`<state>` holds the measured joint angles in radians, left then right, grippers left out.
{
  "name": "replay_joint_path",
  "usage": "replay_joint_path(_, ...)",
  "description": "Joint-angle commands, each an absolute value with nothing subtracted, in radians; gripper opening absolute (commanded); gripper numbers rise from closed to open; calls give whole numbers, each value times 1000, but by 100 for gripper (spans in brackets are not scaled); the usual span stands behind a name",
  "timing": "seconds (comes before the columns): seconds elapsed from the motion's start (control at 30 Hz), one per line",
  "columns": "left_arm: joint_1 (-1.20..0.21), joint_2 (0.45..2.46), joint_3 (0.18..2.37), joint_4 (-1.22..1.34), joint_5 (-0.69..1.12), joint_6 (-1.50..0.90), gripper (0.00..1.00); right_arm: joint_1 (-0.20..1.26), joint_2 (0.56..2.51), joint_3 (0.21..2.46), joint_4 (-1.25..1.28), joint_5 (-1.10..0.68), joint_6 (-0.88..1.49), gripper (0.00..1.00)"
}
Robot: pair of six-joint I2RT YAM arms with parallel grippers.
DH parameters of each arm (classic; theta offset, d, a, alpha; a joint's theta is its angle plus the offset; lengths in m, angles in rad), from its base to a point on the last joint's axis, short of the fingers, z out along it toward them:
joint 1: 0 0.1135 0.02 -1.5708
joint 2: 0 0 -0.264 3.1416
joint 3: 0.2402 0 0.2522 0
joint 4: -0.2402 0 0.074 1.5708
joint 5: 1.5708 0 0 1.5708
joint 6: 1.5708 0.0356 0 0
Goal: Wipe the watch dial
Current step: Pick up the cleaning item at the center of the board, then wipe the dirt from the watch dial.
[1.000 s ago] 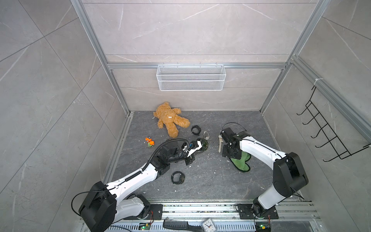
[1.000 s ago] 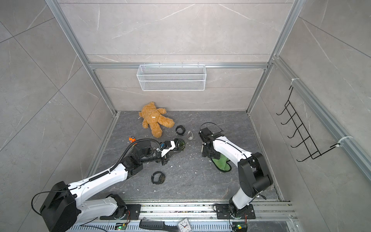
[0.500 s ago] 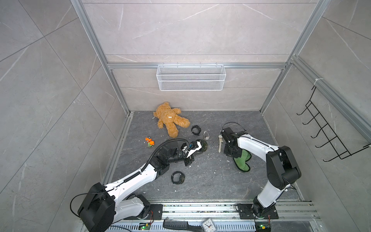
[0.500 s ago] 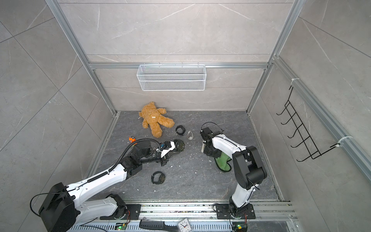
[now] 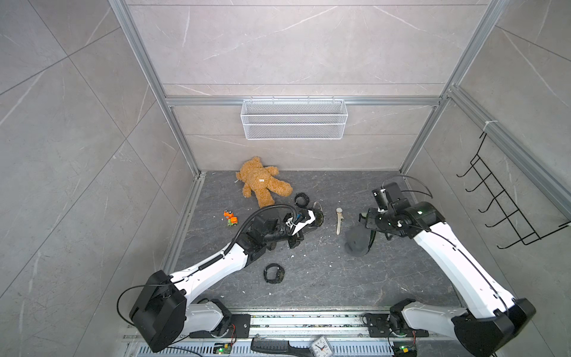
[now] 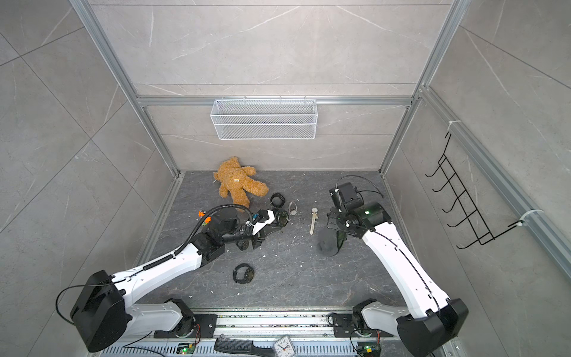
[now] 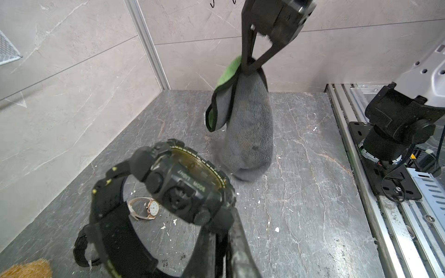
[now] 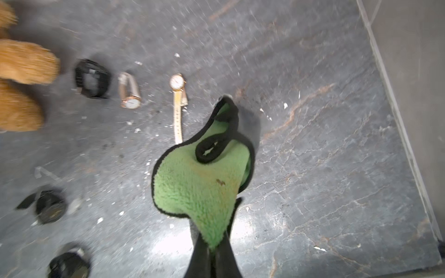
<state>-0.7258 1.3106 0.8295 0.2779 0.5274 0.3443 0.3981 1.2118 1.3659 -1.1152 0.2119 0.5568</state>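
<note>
Watch dial (image 7: 196, 168) sits raised left of centre, your left gripper (image 5: 309, 221) clamped on the black digital watch (image 7: 183, 183). Your right gripper (image 7: 249, 66), pinching the green-grey cloth (image 7: 248, 125), hangs to its right, well apart; carry it leftward.

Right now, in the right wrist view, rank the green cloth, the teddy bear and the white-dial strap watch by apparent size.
1. green cloth, inflated by nearness to the camera
2. teddy bear, partly cut off
3. white-dial strap watch
</note>
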Motion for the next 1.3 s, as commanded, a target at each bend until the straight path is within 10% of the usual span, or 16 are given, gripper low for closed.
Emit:
replay_joint_path(0.0,-722,1362,907,350,582,356,0,412,1193,1388,-1183,112,461,0)
replay_joint_path(1.27,-749,1407,905,542,718,294,0,624,1334,1470,-815,-233,424,0)
